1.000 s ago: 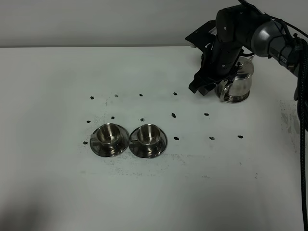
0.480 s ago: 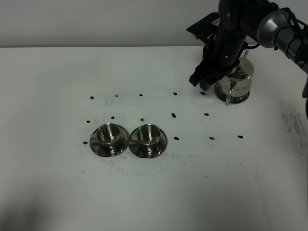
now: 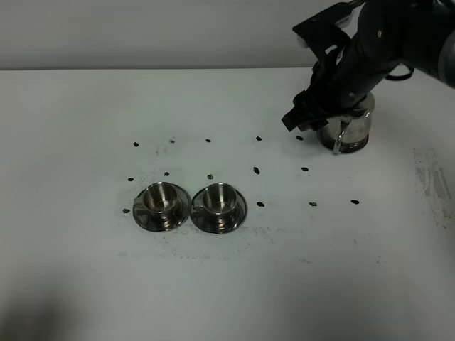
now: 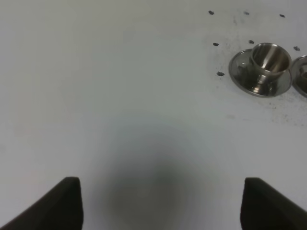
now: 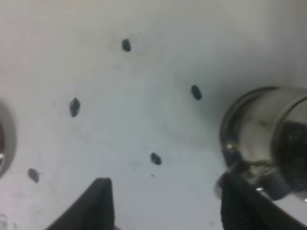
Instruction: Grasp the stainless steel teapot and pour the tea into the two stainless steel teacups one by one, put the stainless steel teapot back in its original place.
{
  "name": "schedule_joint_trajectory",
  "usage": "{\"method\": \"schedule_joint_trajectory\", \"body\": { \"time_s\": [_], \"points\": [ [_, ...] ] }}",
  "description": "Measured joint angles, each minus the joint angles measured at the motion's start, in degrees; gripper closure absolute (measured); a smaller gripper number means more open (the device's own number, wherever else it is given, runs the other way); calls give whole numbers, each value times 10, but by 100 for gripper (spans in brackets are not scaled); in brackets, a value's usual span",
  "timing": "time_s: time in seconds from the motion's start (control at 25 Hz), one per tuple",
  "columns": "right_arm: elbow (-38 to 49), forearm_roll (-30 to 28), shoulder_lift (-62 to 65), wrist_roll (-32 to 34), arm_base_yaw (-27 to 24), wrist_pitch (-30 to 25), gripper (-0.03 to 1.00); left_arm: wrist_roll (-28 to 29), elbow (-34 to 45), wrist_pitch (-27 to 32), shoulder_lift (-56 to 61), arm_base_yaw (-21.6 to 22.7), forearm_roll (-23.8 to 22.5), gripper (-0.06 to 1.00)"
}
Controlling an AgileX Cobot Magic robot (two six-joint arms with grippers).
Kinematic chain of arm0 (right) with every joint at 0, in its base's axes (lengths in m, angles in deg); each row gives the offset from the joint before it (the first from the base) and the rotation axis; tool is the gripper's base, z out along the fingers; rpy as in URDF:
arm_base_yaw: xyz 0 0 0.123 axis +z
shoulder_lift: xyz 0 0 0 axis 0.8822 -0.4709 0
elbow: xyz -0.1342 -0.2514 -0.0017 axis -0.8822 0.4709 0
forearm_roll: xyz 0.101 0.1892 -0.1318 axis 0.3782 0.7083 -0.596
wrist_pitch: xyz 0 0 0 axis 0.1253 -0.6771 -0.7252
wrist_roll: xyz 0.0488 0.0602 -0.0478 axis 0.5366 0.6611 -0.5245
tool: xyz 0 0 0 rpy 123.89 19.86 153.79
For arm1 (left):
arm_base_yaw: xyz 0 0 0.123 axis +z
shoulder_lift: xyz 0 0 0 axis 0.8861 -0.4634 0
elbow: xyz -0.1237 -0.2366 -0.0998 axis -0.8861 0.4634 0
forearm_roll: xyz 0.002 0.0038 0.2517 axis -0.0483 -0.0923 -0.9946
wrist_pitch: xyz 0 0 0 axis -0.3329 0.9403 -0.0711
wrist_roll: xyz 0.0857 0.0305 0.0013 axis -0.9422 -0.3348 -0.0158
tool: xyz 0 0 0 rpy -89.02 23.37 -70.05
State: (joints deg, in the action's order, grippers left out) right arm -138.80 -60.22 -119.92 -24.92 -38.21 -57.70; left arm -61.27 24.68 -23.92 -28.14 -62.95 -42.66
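Here the right end effector [image 5: 167, 191] gapes wide, empty; stainless steel teapot [image 5: 268, 139] just beside it.

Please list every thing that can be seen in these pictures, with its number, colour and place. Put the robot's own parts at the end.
stainless steel teapot: one, shiny steel, far right of the table, partly hidden by the arm
stainless steel teacups: two, shiny steel, side by side, left of the table's middle
saucers: two, shiny steel, one under each cup
black marks: many, small, in rows across the table's middle
table: one, white, under everything
wall: one, pale grey, behind the table
right arm: one, black, above the teapot
right gripper: one, black, open, beside the teapot's base
left gripper: one, black, open, over bare table near the left cup
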Motion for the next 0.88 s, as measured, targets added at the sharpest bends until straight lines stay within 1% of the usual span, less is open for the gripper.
{"method": "schedule_joint_trajectory", "body": {
  "time_s": [0.16,0.32,0.52,0.6,0.76,0.88],
  "points": [
    [81,-12,7,27,13,100,49,0,0,0,0,0,0,29],
    [124,-37,0,68,18,165,49,0,0,0,0,0,0,29],
    [133,-75,-25,121,18,205,49,0,0,0,0,0,0,29],
    [133,-82,-35,141,16,216,49,0,0,0,0,0,0,29],
    [133,-110,-43,184,12,216,49,0,0,0,0,0,0,29],
    [133,-129,-43,217,9,206,49,0,0,0,0,0,0,29]
  ]
}}
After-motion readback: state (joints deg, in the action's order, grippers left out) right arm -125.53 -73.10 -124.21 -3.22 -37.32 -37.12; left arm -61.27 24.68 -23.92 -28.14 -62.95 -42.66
